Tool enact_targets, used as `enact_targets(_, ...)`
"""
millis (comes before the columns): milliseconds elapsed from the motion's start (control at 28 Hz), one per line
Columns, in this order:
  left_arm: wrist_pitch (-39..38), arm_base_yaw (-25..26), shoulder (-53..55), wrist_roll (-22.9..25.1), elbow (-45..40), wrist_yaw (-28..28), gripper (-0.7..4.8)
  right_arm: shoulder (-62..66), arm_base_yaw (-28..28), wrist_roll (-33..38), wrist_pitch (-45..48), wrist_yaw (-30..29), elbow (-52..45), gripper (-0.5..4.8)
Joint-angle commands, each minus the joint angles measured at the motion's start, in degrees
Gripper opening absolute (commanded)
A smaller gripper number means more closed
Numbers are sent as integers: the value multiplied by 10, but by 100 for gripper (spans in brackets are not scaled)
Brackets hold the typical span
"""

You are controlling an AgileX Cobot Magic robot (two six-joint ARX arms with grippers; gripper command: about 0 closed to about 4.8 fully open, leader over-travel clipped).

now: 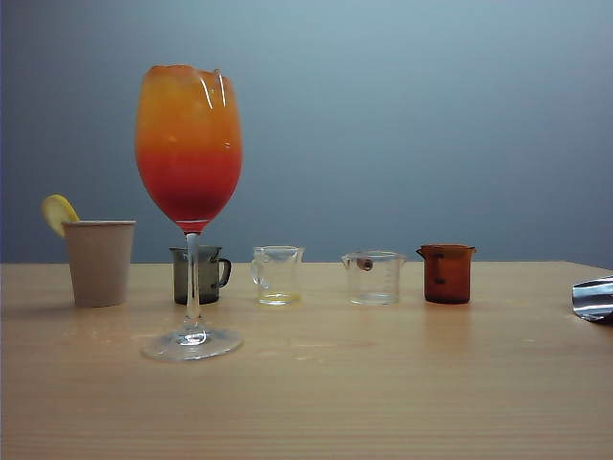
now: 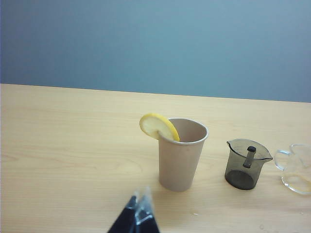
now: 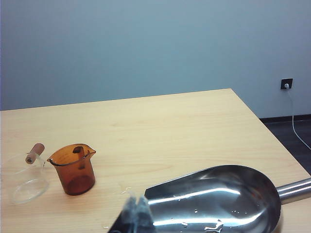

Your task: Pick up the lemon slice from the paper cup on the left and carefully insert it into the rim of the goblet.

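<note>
Both hands—left (image 2: 136,213), right (image 3: 131,213)—shut, low over smooth wood-grain table (image 1: 383,383)

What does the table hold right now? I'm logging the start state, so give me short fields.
lemon slice: perched on the paper cup's rim
paper cup: upright, far left
goblet: upright, orange-to-red drink, in front of the grey measuring cup
left gripper: short of the cup, jaws shut, empty
right gripper: jaws look shut, beside the metal scoop
</note>
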Motion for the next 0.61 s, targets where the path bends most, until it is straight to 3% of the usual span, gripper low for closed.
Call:
enact_targets(36,-14,1,0,2,2,-13,-5,1,0,-1,5,0,-2,-5)
enact_targets(392,-12,1,0,-5,23,-26,-5,1,0,-1,6,0,18,-5)
enact_targets(499,-67,1,6,-37,70,-51,-5,2,0,-2,-22,0,59,-5)
enact_targets(606,-71,1,26,-38,110,-54,-5,8,0,-2,-51,0,103,-5)
